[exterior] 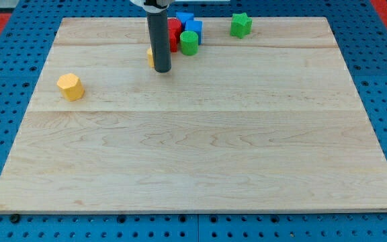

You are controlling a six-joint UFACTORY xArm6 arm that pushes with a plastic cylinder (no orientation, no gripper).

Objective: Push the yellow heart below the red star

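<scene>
My rod comes down from the view's top and my tip (162, 69) rests on the board just below the cluster of blocks. A yellow block (150, 57), likely the yellow heart, is almost fully hidden behind the rod; only a sliver shows at the rod's left side, touching it. The red block (173, 35), the red star, sits just above the tip, partly hidden by the rod and the blocks around it.
A green cylinder (189, 43) touches the red block's right side. Two blue blocks (185, 18) (193, 28) sit above it. A green star (241, 25) stands at the top right. A yellow hexagon (70, 87) lies at the left. The wooden board (200, 148) sits on a blue pegboard.
</scene>
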